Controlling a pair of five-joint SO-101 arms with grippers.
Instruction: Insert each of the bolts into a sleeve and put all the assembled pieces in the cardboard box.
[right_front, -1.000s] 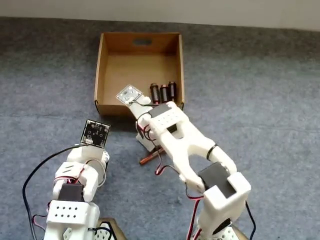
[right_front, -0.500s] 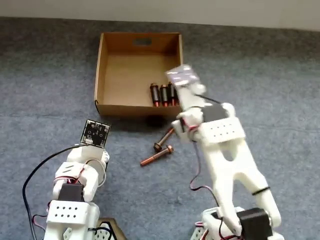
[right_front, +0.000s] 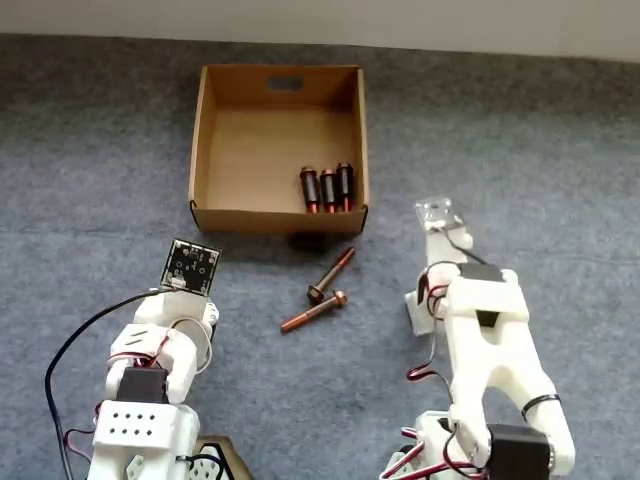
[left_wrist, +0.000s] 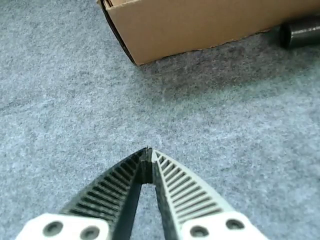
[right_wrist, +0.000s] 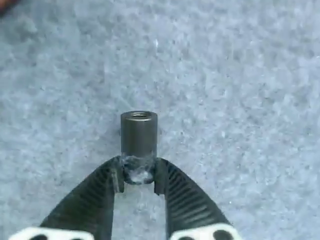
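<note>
Grey carpet (right_front: 540, 150) is shown with the right arm (right_front: 485, 340) just swung from the front of the cardboard box (right_front: 198, 140) out to its right, clear of two loose bolts (right_front: 331, 275); three assembled pieces (right_front: 328, 188) already lie boxed, so another insertion is judged pending. A sleeve (right_wrist: 139, 131) pinched in the right gripper (right_wrist: 138, 175) is revealed by the right wrist view but masked from above; the left gripper (left_wrist: 148, 155) is seen closed on nothing.

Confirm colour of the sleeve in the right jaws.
Dark grey, nearly black. The sleeve shows best in the right wrist view.
</note>
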